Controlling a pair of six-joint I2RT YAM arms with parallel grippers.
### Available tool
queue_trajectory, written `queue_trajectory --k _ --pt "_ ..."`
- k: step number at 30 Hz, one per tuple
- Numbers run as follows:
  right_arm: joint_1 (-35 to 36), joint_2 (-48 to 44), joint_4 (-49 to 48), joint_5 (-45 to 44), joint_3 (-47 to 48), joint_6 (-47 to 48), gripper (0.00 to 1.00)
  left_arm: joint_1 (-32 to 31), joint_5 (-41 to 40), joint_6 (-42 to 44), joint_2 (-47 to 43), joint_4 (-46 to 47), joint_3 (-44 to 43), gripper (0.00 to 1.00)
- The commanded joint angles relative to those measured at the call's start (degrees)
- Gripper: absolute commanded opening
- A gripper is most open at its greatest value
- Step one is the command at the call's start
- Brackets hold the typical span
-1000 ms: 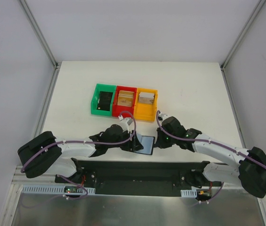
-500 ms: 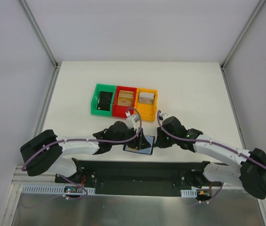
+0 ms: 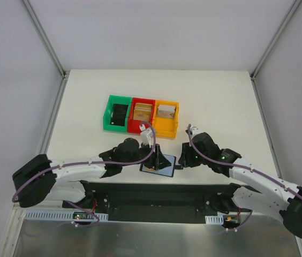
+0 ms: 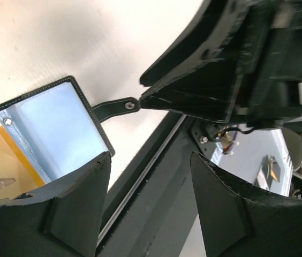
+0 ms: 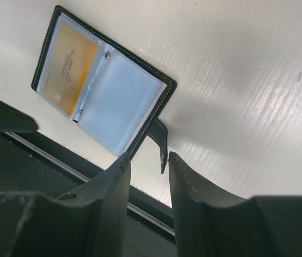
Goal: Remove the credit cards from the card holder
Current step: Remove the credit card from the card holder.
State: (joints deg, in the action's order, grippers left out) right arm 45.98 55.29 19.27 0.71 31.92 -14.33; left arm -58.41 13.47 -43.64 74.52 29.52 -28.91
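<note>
**A:** Left wrist view first. Where's the card holder (image 4: pixel 54 120)?

**B:** It's lying open on the white surface (image 4: pixel 87 37). One of the left fingers (image 4: pixel 78 209) covers its near corner, and I can't tell if it's touching. Those fingers are spread wide with nothing gripped. A tan-gold credit card (image 4: pixel 1 160) sits in one panel, cut off by the frame edge. The snap strap (image 4: pixel 113 108) points at the right fingers (image 4: pixel 194 96), and their tip is right at its end.

**A:** Right wrist view?

**B:** You get the whole holder here, with the card in the far panel. The strap's end sits in the gap between the right fingers. They're apart and not pinching it, far as I can see.

**A:** Top view?

**B:** The holder's at the near edge of the surface, between both arms, and the left fingers hide part of it. A green bin (image 3: pixel 117 116), red bin (image 3: pixel 142 114) and orange bin (image 3: pixel 166 119) stand in a row behind it, clear of both arms. There's something dark in the green one and tan stuff in the red one and whitish stuff in the orange one, too small to make out.
</note>
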Motion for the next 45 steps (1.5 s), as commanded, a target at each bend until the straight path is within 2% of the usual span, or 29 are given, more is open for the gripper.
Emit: queue_trajectory --k 1,5,7,9,15,23,31,36,45 --pt "-0.3 -1.7 -1.3 4.1 0.2 -1.0 0.37 1.5 -6.6 1.5 -11.4 -3.5 3.8 0.6" --pt "0.4 0.2 -8.4 9.2 -0.7 -3.2 0.37 3.5 -13.1 -0.4 -19.6 -11.5 8.0 0.61" --pt "1.9 2.4 -9.8 9.0 -0.2 -3.4 0.37 5.1 -17.1 -2.0 -20.9 -16.1 8.8 0.6" --pt "3.5 4.9 -9.8 8.1 0.9 -3.4 0.37 6.8 -17.0 -3.4 -20.8 -18.0 9.8 0.59" --pt "6.6 11.1 -12.8 7.5 1.0 -5.1 0.32 8.0 -18.0 -5.8 -17.1 -17.4 11.7 0.56" --pt "6.8 15.9 -14.2 5.3 -0.9 -6.6 0.28 8.0 -15.9 -6.4 -10.1 -14.0 11.9 0.53" --pt "5.3 14.9 -10.8 0.3 -1.5 -6.9 0.44 8.0 -13.6 -7.1 -7.1 -10.3 12.9 0.52" --pt "3.1 16.3 -10.7 1.1 -2.1 -6.2 0.46 7.8 -11.2 -7.3 -6.4 -8.0 13.3 0.5" --pt "-0.5 16.9 -11.8 3.2 -2.0 -4.2 0.43 6.9 -10.7 -8.5 -6.1 -5.8 14.1 0.44"
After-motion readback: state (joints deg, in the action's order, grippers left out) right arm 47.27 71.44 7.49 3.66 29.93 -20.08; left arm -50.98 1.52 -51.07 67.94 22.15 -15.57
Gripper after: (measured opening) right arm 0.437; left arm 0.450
